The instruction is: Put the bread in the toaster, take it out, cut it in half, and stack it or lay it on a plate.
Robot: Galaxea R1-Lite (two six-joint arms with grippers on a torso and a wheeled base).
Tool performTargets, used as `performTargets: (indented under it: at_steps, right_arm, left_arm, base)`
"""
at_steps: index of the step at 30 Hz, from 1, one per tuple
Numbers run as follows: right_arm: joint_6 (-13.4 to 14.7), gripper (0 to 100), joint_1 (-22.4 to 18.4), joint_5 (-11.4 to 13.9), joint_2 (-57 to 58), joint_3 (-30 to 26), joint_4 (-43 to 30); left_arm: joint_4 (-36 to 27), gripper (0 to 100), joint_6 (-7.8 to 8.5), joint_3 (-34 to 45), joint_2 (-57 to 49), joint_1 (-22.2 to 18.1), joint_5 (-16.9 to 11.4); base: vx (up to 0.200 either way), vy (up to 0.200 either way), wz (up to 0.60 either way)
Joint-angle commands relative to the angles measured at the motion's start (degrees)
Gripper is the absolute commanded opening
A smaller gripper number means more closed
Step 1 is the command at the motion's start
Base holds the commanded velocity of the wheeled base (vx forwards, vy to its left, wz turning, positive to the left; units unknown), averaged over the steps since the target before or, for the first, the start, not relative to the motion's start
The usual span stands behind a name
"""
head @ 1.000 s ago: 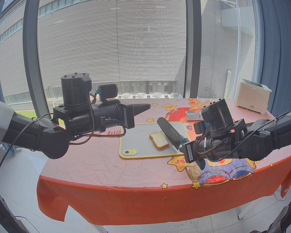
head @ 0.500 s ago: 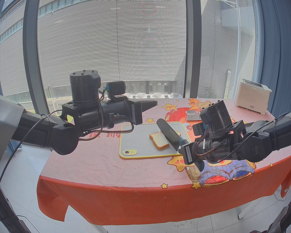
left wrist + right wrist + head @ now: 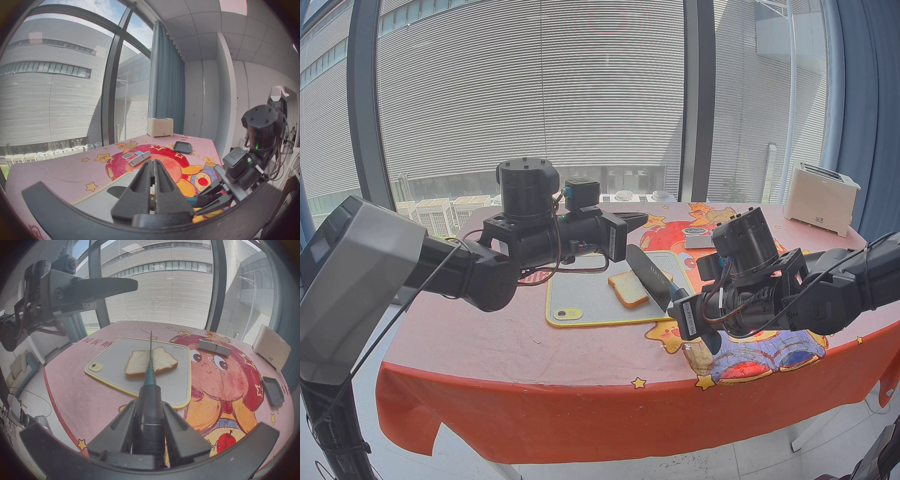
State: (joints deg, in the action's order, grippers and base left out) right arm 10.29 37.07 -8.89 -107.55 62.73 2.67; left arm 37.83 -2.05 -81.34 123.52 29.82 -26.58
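Swinging in over the last second, our left gripper [image 3: 638,218] (pinched closed, empty) now hangs high beside the cutting board [image 3: 581,294]. Our right gripper [image 3: 682,301] keeps the knife [image 3: 647,272] clamped over the bread [image 3: 626,290] lying on that board; we judge the cut is next.

The tablecloth [image 3: 550,350] is matt printed cloth, the cutting board [image 3: 581,294] smooth matt plastic, the knife [image 3: 650,275] dark-bladed and dull, the toaster [image 3: 820,199] smooth plastic, the bread [image 3: 626,289] rough-crumbed.

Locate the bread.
Head view, centre: the bread lies on the right half of the board, under the knife held by the right pincer.
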Motion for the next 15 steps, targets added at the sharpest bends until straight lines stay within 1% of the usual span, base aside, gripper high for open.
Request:
performTargets:
  at_steps: [1, 5, 6, 7, 9, 15]
  right_arm:
    - [-0.01, 0, 0.11, 0.01, 0.06, -0.15, -0.03]
    - [-0.01, 0, 0.19, 0.01, -0.12, -0.15, -0.12]
    - [-0.01, 0, 0.11, 0.01, -0.12, -0.15, -0.12]
    - [-0.01, 0, 0.11, 0.01, -0.03, -0.15, -0.03]
    - [-0.01, 0, 0.11, 0.01, 0.06, -0.15, -0.03]
    - [-0.01, 0, 0.11, 0.01, 0.32, -0.07, -0.03]
  left_arm:
    - [-0.21, 0, 2.84, -4.36, 4.81, -0.11, -0.06]
    - [0.14, 0, 7.85, -9.37, 9.46, -0.37, -0.58]
    - [0.14, 0, 8.46, -10.33, 10.34, -0.37, -0.58]
    - [0.14, 0, 8.82, -11.13, 11.22, -0.46, -0.67]
    - [0.05, 0, 8.99, -12.09, 12.54, -0.46, -0.93]
    - [-0.47, 0, 8.9, -12.18, 13.24, -0.46, -0.93]
  base:
    - [0.0, 0.0, 0.0]
    - [0.0, 0.0, 0.0]
    - [0.0, 0.0, 0.0]
    - [0.0, 0.0, 0.0]
    - [0.0, 0.0, 0.0]
    - [0.0, 0.0, 0.0]
